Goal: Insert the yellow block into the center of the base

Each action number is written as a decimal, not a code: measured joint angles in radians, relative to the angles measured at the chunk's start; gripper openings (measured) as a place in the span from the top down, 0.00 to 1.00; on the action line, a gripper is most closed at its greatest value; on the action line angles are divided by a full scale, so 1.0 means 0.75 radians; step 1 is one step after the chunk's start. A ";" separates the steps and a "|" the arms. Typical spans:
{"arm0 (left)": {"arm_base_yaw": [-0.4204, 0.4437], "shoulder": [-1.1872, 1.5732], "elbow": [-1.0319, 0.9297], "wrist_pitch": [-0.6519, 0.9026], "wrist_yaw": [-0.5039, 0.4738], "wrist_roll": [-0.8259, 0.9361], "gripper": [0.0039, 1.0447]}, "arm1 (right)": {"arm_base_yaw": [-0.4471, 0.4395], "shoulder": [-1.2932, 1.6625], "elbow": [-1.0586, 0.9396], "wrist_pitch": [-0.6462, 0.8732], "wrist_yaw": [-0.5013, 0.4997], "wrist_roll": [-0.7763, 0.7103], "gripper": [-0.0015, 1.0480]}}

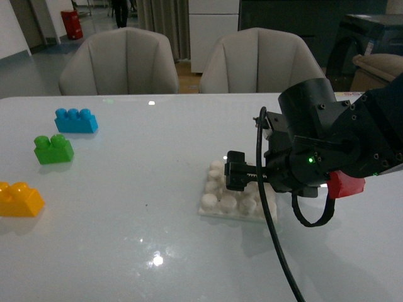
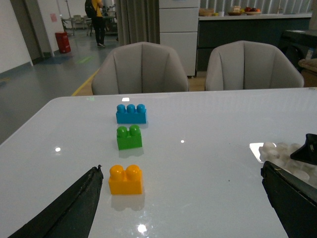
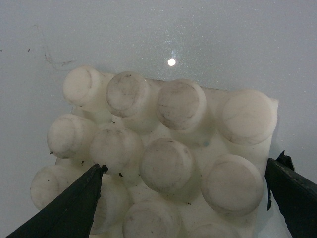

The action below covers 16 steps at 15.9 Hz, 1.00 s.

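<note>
The right gripper (image 3: 183,203) hangs wide open and empty just over the base (image 1: 221,204), and the left gripper (image 2: 183,198) is wide open and empty too. The yellow block (image 1: 19,199) lies at nine o'clock from the base, well apart. It looks light, stiff and smooth, so I would pinch its two flat sides under the studs.

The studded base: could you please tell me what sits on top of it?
Nothing rests on the visible studs of the base; the open right gripper hangs above them. The right arm hides part of it in the front view, and the wrist view crops some studs.
</note>
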 joint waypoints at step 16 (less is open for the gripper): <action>0.000 0.000 0.000 0.000 0.000 0.000 0.06 | 0.188 0.086 0.159 -0.055 0.031 0.080 0.06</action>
